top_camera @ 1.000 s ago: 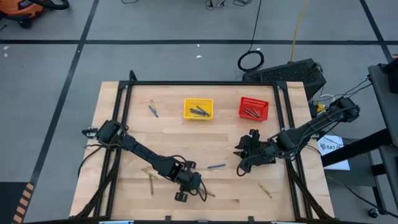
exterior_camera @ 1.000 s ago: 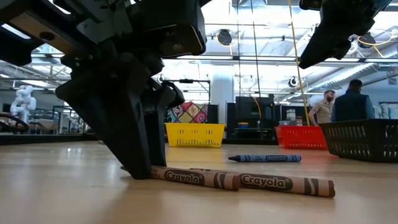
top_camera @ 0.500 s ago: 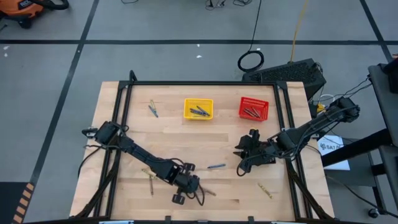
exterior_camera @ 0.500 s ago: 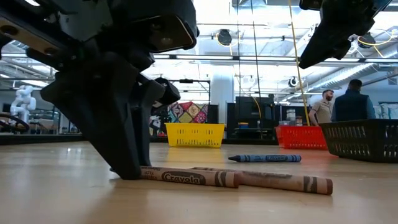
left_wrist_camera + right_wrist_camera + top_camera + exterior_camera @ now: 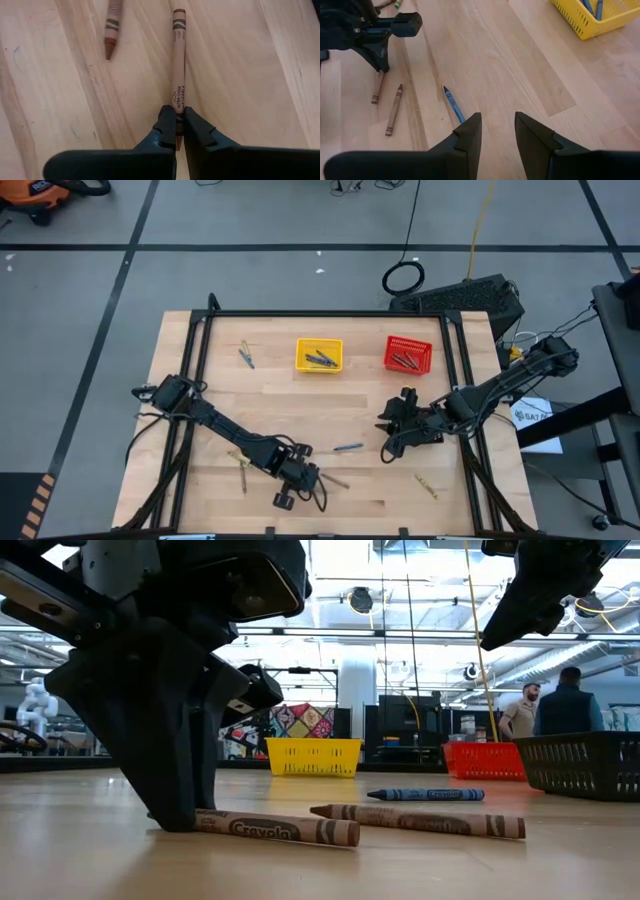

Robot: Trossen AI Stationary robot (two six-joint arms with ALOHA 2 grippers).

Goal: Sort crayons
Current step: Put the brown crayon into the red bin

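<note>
The room is big and bright, with a grey floor, and two people (image 5: 555,705) stand far off behind the desk. The wooden desk (image 5: 300,405) has a black frame around it. The left arm reaches down to the near part of the desk. The left gripper (image 5: 176,121) has its fingers closed on the end of a brown crayon (image 5: 178,95), which lies flat on the wood. A second brown crayon (image 5: 111,30) lies just beside it, not touching it. The right arm waits over the right side of the desk, and the right gripper (image 5: 496,131) hangs in the air with its fingers open and nothing in them. A black basket (image 5: 585,762) sits at the right edge in the low view. A yellow basket (image 5: 319,355) sits at the far side with blue crayons inside. A red basket (image 5: 407,355) stands near it, to its right, with dark crayons inside. A blue crayon (image 5: 348,447) lies on the wood between the two grippers. More crayons lie here and there: a few (image 5: 246,356) near the far left, some (image 5: 240,470) near the left arm, and one (image 5: 427,485) near the right front.
</note>
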